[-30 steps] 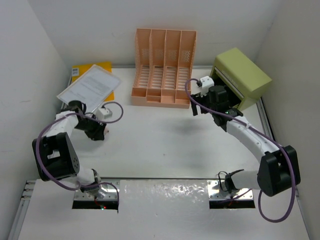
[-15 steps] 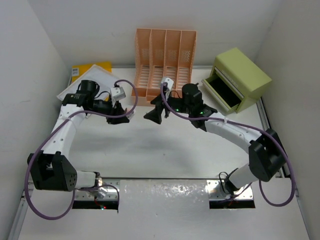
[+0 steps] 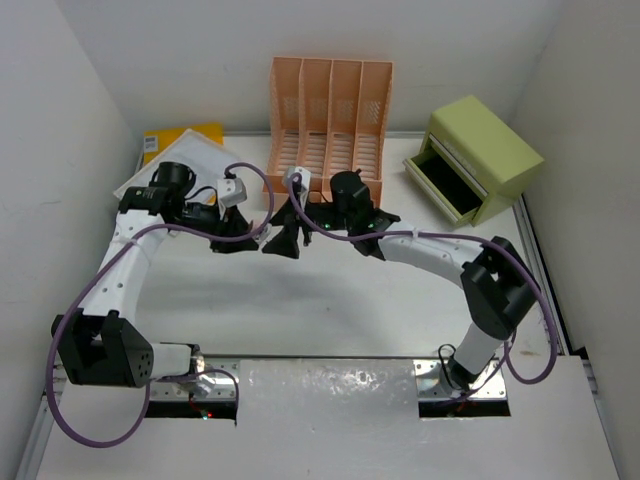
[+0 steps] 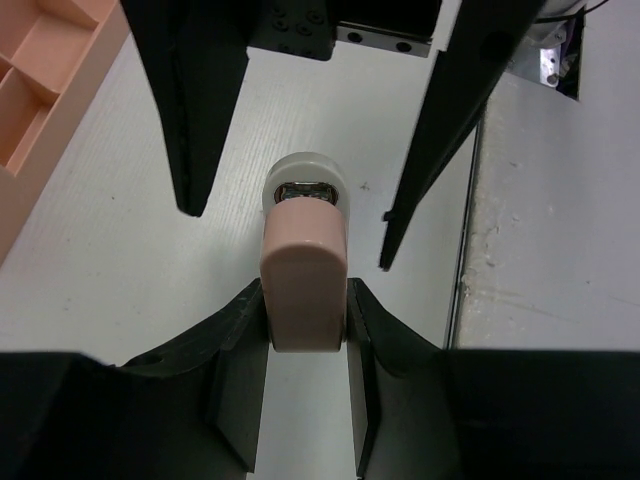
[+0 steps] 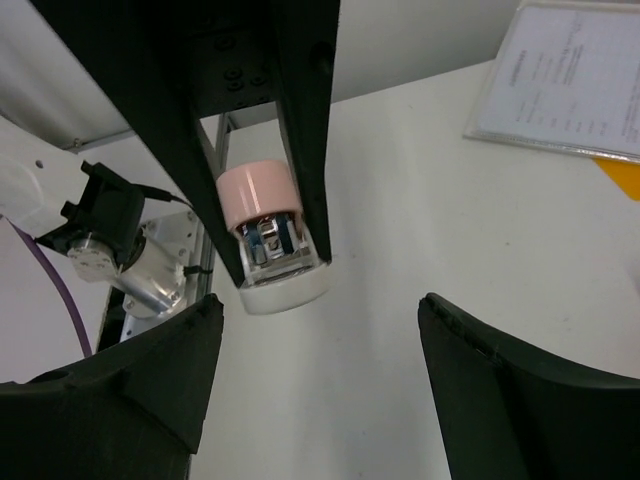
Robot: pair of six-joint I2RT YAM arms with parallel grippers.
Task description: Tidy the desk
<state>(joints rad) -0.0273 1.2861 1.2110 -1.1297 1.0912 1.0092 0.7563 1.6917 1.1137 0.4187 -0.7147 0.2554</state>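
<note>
Plain white walls close in on three sides, evenly and softly lit.

The desk is a large, flat, white rectangular top lying level, its far, left and right edges close against plain white walls. Thin silver rails run along its right edge and its near-left edge. A glossier, slightly mottled white strip lines the near edge, while the rest of the surface is matte
</note>
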